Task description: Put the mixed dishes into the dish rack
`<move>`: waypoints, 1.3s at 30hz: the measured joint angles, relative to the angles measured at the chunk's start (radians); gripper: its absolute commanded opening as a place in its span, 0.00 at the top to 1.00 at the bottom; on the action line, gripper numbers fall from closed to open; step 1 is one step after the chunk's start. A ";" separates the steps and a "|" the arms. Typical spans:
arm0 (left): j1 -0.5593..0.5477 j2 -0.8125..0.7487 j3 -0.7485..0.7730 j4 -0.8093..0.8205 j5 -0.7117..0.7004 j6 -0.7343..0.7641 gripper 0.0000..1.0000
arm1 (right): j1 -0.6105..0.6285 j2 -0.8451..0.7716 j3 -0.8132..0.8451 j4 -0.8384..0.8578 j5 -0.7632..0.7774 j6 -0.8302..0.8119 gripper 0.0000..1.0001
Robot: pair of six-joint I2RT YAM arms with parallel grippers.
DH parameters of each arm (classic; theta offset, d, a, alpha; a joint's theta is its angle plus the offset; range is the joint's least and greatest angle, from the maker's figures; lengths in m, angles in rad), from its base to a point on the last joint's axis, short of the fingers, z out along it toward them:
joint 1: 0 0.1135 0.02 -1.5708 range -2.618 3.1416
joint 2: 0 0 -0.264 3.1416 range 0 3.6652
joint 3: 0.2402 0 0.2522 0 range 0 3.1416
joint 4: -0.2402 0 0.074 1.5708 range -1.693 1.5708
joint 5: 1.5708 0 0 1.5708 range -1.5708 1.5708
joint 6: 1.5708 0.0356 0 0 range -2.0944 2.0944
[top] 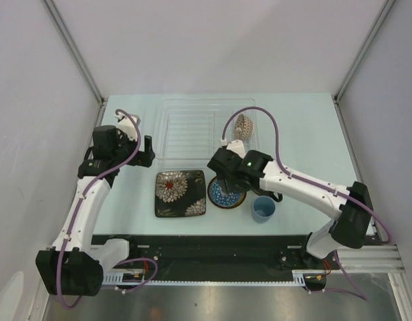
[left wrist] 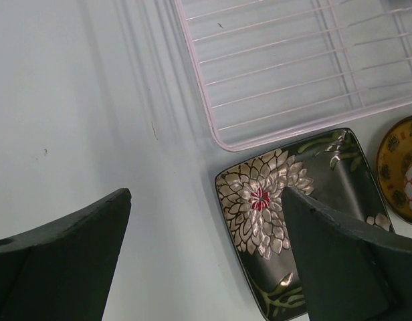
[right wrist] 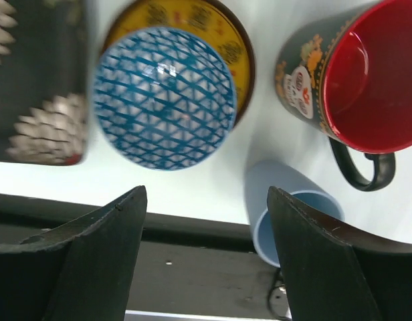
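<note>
Dish rack: far side of desk, beige patterned bowl inside. Blue patterned bowl: atop yellow round saucer, beneath my right jaws (spread wide, empty). My left jaws: open, near black square floral plate. Hazard: a skewed descent could tip the bowl, drag the saucer, or clip the red-inside dark mug.

No words, labels or numbers can be read anywhere. Small emblems on the dark mug, at two o'clock in the right wrist view, may be characters but are too blurred to tell.
</note>
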 measured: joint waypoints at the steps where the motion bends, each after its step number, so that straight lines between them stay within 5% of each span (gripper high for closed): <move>1: 0.000 -0.001 0.000 -0.003 0.002 0.000 0.00 | 0.008 -0.009 0.016 0.000 0.002 0.011 0.22; 7: 0.000 -0.025 -0.012 -0.011 0.004 0.001 0.00 | 0.014 -0.011 0.026 0.020 0.003 0.047 0.47; 11: 0.000 -0.042 -0.021 -0.011 0.003 0.002 0.00 | 0.004 -0.004 -0.023 0.071 -0.015 0.053 0.46; 15: 0.000 -0.048 -0.032 -0.011 0.003 0.007 0.00 | -0.021 -0.005 -0.100 0.142 -0.038 0.058 0.34; 20: 0.000 -0.050 -0.037 -0.011 0.003 0.009 0.00 | -0.078 -0.007 -0.174 0.212 -0.063 0.058 0.34; 37: 0.000 -0.053 -0.042 -0.011 -0.010 0.018 0.00 | -0.131 0.071 -0.324 0.401 -0.150 0.066 0.48; 39: 0.000 -0.053 -0.042 -0.011 -0.015 0.019 0.00 | -0.138 0.072 -0.340 0.412 -0.160 0.065 0.63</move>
